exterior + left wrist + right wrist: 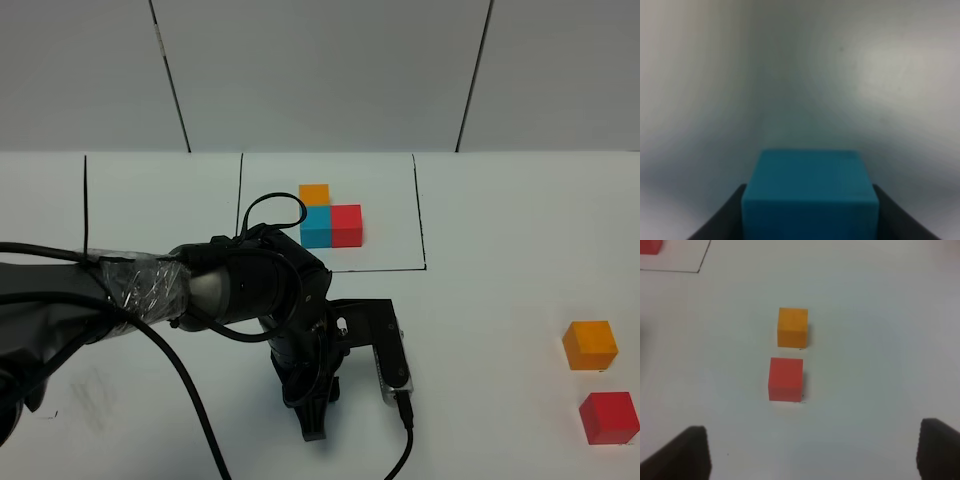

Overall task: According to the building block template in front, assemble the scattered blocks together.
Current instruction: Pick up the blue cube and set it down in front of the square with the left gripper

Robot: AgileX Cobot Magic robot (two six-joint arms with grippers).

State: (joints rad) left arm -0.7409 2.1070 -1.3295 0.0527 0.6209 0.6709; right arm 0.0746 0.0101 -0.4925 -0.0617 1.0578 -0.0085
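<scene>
The building block template [330, 215] is an L of orange, cyan-blue and red cubes inside a thin black outline at the back centre. Of the scattered blocks, the orange cube [590, 344] and the red cube [609, 417] lie apart at the right; both show in the right wrist view, orange [792, 326] and red [785, 378]. My left gripper [312, 425] reaches across to the front centre and is shut on the cyan-blue cube [810, 192], which the arm hides from the high camera. My right gripper [810, 460] is open, short of the red cube.
A thin black strip shows at the back left. The left arm's cables [200, 410] trail over the front left of the table. A corner of the template's red cube [650, 246] shows in the right wrist view.
</scene>
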